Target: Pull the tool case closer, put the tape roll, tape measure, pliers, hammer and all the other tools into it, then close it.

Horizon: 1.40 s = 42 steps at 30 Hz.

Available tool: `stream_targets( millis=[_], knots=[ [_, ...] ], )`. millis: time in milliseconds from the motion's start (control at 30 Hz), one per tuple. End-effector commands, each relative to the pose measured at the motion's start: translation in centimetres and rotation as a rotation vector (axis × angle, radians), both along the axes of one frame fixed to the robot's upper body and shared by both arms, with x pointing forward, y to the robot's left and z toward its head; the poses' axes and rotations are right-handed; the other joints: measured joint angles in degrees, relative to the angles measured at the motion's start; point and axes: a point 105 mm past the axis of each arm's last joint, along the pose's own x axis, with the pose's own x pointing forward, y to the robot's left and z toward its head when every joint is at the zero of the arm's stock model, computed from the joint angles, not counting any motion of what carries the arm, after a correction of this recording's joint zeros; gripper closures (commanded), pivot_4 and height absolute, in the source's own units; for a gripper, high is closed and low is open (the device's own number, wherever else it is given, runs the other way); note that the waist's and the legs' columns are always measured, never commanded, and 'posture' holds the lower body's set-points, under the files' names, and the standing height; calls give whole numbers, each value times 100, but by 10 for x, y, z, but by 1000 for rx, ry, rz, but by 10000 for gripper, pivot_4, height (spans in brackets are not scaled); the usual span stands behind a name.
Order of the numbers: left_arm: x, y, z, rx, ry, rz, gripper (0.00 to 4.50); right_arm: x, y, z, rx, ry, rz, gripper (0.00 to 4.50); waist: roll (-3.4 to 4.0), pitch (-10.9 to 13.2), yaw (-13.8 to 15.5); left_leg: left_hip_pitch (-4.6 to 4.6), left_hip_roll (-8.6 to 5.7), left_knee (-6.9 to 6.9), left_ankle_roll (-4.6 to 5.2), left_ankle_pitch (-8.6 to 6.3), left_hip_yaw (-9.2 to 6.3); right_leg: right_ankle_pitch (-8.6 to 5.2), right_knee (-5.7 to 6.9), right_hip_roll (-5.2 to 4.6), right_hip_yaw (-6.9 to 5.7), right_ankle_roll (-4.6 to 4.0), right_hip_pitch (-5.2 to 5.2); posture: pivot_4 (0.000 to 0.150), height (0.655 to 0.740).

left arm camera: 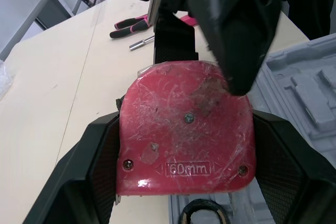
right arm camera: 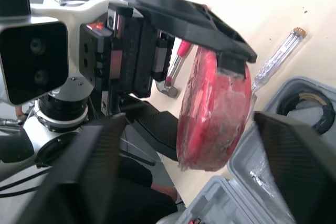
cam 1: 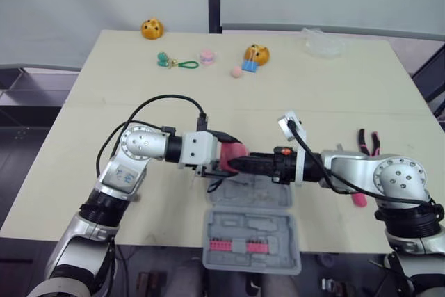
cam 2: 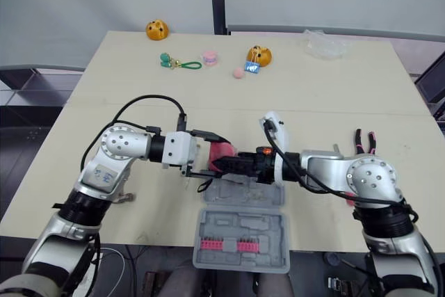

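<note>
**Tape measure between two grippers**

The left gripper [cam 1: 220,160] is clamped on the red tape measure [left arm camera: 184,145], just above the open case [cam 1: 278,229]. The right gripper [right arm camera: 188,120] has its fingers apart either side of it (one seems to touch its edge). If the left releases early, the tape measure could drop askew. Its face reads "60mm".

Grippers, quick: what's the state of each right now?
Left gripper: shut on the tape measure.
Right gripper: open, at the tape measure.
</note>
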Motion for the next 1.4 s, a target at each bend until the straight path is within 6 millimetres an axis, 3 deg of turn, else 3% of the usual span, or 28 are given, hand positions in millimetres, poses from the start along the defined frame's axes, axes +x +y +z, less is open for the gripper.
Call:
stream_targets(
  millis=[33, 133, 167, 233, 300, 367, 467, 600, 800, 933, 1067, 1233, 1400],
  knots=[
    [-1, -6, 11, -21, -43, -15, 15012, -2, 1, 20, 77, -22, 14, 24177, 0, 0, 8, 0, 0, 0, 0, 0, -1, 0, 0, 0, 0, 0, 1, 1500, 7400],
    [0, -7, 11, -23, -32, -14, 15012, -1, -1, 20, 74, -16, 6, 38680, 0, 0, 1, -1, -3, 1, 1, 0, -2, 0, 1, -2, 0, 0, 0, 1500, 7400],
    [0, -7, 11, -28, -23, -14, 15012, -1, -2, 20, 69, -17, 2, 39329, 0, 0, 0, -1, -3, 1, 1, 0, -1, 0, 1, -2, -1, 0, 0, 1500, 7400],
    [0, -7, 12, -42, -6, -15, 15012, -1, -4, 21, 69, -17, -4, 39327, 0, 0, 0, -1, -2, 0, 1, 0, -2, 0, 1, -1, -1, 0, 0, 1500, 7400],
    [-3, -7, 12, -61, 23, -35, 4810, -1, -6, 23, 80, -16, -8, 39327, 0, 0, 0, -1, -2, 1, 1, 0, -1, 0, 1, -2, 0, 0, 0, 1500, 7400],
    [-7, -3, 13, -67, 66, -52, 0, -5, -10, 25, 88, -16, -6, 39411, 0, 0, -1, -2, -1, 0, 1, 0, -2, 0, 1, -1, 0, 0, -1, 1500, 7400],
    [-18, 16, 12, -57, 199, -68, 0, -17, -23, 26, 79, -8, 4, 39412, 0, 0, -2, -4, -1, 0, 1, 0, -5, 0, -1, -3, 2, 0, -1, 1500, 7400],
    [-43, 45, 13, -11, 400, -102, 0, -37, -56, 21, 39, 40, -14, 39413, 1, 1, 2, -28, 0, 2, 1, 0, -21, 0, -11, -6, 4, -1, -11, 1500, 7400],
    [-77, 74, 1, 110, 519, -118, 0, -57, -115, -10, -112, 192, -139, 39413, 2, 1, 18, -38, -2, 18, 4, 0, -31, 3, -11, -8, 3, 1, -6, 1500, 7400],
    [-83, 77, -8, 133, 510, -106, 0, -66, -147, -41, -225, 285, -216, 39413, 2, 1, 21, -32, -2, 17, 4, 0, -29, 4, -11, -7, 6, -1, -2, 1500, 7400],
    [-84, 76, -10, 125, 472, -101, 0, -72, -162, -67, -301, 322, -231, 39413, 3, 0, 25, -33, -2, 17, 4, 0, -28, 4, -11, -6, 7, 0, -3, 1500, 7400],
    [-87, 74, -14, 127, 467, -106, 0, -67, -174, -87, -324, 344, -253, 39413, 5, -1, 7, -29, -2, 14, 4, 0, -26, 5, -11, -2, 9, 1, -3, 1500, 7400],
    [-85, 67, -14, 113, 453, -111, 0, -63, -174, -102, -329, 359, -242, 39413, 6, -1, 15, -24, -2, 13, 4, 1, -24, 5, -10, -1, 11, 0, -3, 1500, 7400]
  ],
)
